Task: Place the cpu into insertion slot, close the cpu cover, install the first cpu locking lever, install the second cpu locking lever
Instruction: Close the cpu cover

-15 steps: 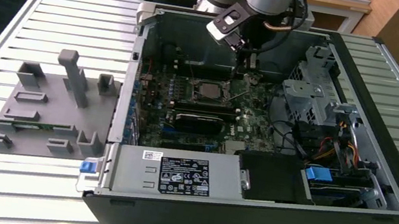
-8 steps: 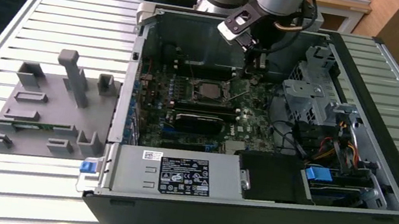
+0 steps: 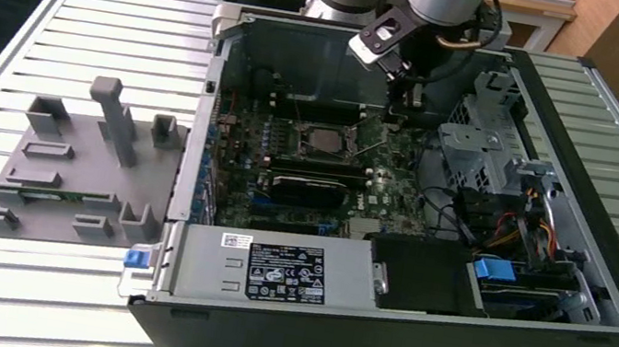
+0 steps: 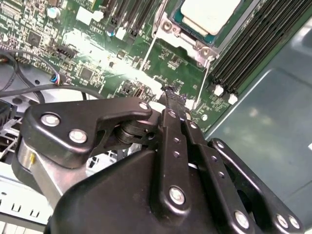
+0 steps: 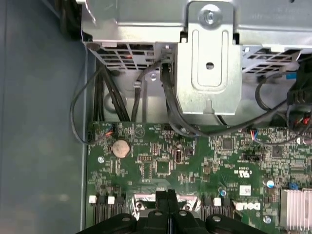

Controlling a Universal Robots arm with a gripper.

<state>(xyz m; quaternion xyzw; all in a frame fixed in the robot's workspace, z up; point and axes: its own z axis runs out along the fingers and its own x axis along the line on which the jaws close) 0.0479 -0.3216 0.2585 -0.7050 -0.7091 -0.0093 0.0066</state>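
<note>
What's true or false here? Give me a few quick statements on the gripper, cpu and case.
1. The gripper is shut. True.
2. The gripper holds the cpu. False: the cpu lies on the green board, apart from the gripper.
3. The computer case is closed. False: it is open, with the board exposed.
4. A grey fixture lies on the table at the exterior view's left of the case. True.

The silver-topped cpu [image 4: 209, 13] lies flat — seemingly socketed.
</note>
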